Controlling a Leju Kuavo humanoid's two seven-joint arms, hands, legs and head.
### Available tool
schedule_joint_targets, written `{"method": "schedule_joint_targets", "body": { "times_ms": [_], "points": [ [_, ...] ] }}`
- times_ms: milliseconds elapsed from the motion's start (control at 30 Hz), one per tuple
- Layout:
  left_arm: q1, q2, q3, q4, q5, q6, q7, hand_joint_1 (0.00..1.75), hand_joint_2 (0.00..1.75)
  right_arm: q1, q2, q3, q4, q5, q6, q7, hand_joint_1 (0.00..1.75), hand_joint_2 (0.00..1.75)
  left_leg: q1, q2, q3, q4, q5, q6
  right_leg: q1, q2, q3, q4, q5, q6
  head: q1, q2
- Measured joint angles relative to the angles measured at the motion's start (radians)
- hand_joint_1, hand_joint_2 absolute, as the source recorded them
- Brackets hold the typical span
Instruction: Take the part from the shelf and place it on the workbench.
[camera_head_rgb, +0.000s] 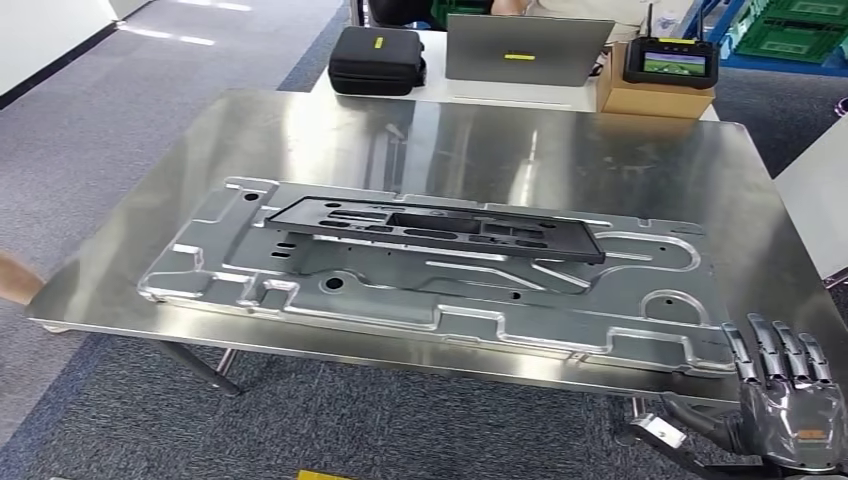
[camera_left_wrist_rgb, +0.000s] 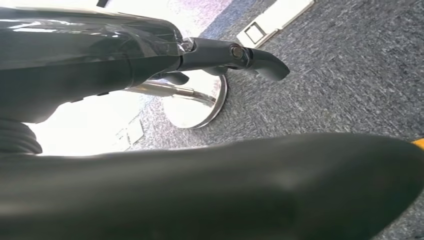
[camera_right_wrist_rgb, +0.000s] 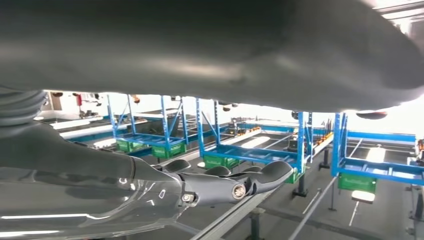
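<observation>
1. From my head view, the large stamped silver sheet-metal panel (camera_head_rgb: 430, 285) lies flat on the polished steel bench (camera_head_rgb: 600, 160), with a flat black slotted frame (camera_head_rgb: 435, 228) resting on top of it, toward the panel's far side. Which of the two counts as the task's part I cannot tell.
2. Judging by that, I think the placing is done: both pieces sit on the bench and neither hand is touching them. What may be left is only to pull my arms clear, or to fetch another part if one is called for.
3. My right hand (camera_head_rgb: 785, 395) is at the bench's near right corner, just off the panel's edge, fingers straight and slightly apart, holding nothing.
4. My left hand (camera_left_wrist_rgb: 220, 57) hangs over grey carpet in its wrist view, fingers extended and empty, with a shiny round metal foot (camera_left_wrist_rgb: 197, 105) beyond it.
5. The right wrist view looks out at blue racks (camera_right_wrist_rgb: 280, 150) carrying green bins, presumably the shelf area.
6. Writing: the black zipped case (camera_head_rgb: 378, 60) and the grey laptop (camera_head_rgb: 527, 48) behind the bench each bear a small yellow label, too small to read. The handheld controller screen (camera_head_rgb: 672, 62) on the cardboard box (camera_head_rgb: 655, 97) is lit, but illegible.
</observation>
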Motion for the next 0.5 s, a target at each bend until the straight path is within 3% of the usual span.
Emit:
{"method": "schedule_joint_targets", "body": {
  "times_ms": [33,167,233,300,367,400,433,500],
  "points": [
    [0.000,0.001,0.000,0.000,0.000,0.000,0.000,0.00,0.00,0.000,0.000,-0.001,0.001,-0.001,0.000,0.000,0.00,0.00,-0.001,-0.001,-0.003,0.006,-0.003,-0.008,0.000,0.002,0.010,-0.029,0.010,-0.003,0.000,0.000],
    [0.000,0.002,0.001,0.000,0.000,0.001,0.000,0.00,0.00,-0.001,-0.001,-0.001,0.002,-0.002,0.000,-0.006,0.00,0.00,-0.001,-0.003,-0.008,0.015,-0.006,-0.029,0.003,0.003,0.005,-0.033,0.018,-0.027,-0.001,0.000],
    [-0.001,0.002,0.001,0.000,0.000,0.001,0.000,0.00,0.00,-0.002,-0.001,-0.001,0.002,-0.002,0.000,-0.008,0.00,0.00,0.002,-0.002,-0.028,0.067,-0.056,-0.038,0.001,-0.003,-0.004,-0.035,0.026,-0.041,-0.001,0.000],
    [-0.002,0.002,0.001,0.000,0.000,0.001,0.000,0.00,0.00,-0.003,-0.001,-0.001,0.002,-0.002,0.000,-0.009,0.00,0.00,0.003,-0.002,-0.071,0.188,-0.134,-0.046,0.002,-0.010,-0.019,-0.035,0.034,-0.050,-0.001,0.000],
    [0.000,0.002,0.001,0.000,0.000,0.001,0.000,0.00,0.00,-0.002,-0.001,-0.002,0.002,-0.003,0.000,-0.009,0.00,0.00,0.003,-0.002,-0.087,0.266,-0.169,-0.047,0.003,-0.014,-0.032,-0.034,0.043,-0.054,-0.001,0.000],
    [0.000,0.002,0.001,0.000,0.000,0.001,0.000,0.00,0.00,-0.002,-0.001,-0.002,0.002,-0.003,0.000,-0.010,0.00,0.00,0.003,-0.002,-0.067,0.250,-0.157,-0.045,0.004,-0.015,-0.036,-0.034,0.047,-0.053,-0.001,0.000],
    [0.000,0.002,0.001,0.000,0.000,0.001,0.000,0.00,0.00,-0.002,-0.001,-0.002,0.002,-0.004,0.000,-0.010,0.00,0.00,0.003,-0.002,-0.030,0.197,-0.132,-0.040,0.004,-0.016,-0.039,-0.034,0.051,-0.052,-0.001,0.000],
    [-0.002,0.002,0.001,0.000,0.000,0.001,0.000,0.00,0.00,-0.003,-0.001,-0.002,0.002,-0.004,0.000,-0.011,0.00,0.00,0.000,-0.002,0.059,0.051,-0.080,-0.029,0.005,-0.017,-0.044,-0.034,0.060,-0.046,-0.001,0.000]
  ]
}}
